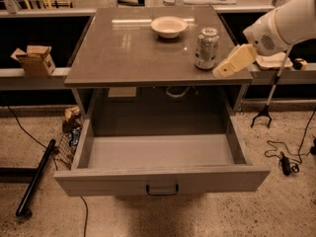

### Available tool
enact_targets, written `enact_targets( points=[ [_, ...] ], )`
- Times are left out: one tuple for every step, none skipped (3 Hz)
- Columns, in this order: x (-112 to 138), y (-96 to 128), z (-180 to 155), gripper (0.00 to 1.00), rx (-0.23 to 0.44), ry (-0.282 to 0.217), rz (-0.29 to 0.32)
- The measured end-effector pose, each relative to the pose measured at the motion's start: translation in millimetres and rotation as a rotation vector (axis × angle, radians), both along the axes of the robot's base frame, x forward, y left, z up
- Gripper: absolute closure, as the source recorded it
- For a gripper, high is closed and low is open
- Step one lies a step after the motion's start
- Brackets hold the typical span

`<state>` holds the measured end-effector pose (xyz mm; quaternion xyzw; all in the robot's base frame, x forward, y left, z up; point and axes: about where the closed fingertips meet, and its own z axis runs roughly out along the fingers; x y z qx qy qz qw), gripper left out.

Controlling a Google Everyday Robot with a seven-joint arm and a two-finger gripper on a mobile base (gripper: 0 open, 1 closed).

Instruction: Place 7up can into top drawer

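Observation:
The 7up can point(206, 48), silver-white with green markings, stands upright on the right side of the grey cabinet top point(123, 48). My gripper point(219, 72), cream-coloured on a white arm, comes in from the right and sits just right of and slightly in front of the can, near the top's right front corner. It holds nothing. The top drawer point(163, 179) is pulled fully open below, with a pale grey front panel, a small dark handle point(162, 190) and an empty grey inside.
A shallow white bowl point(169, 26) sits at the back centre of the cabinet top. A cardboard box point(34, 59) rests on a ledge at left. A black pole point(34, 178) and cables lie on the floor; a grabber tool is at right.

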<state>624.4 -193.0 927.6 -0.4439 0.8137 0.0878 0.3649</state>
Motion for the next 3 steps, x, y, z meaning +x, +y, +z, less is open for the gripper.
enact_targets(
  points=[
    [43, 10, -16, 0.0, 0.106, -0.069, -0.053],
    [80, 21, -26, 0.0, 0.191, -0.131, -0.099],
    [107, 26, -31, 0.0, 0.236, -0.187, -0.143]
  ],
)
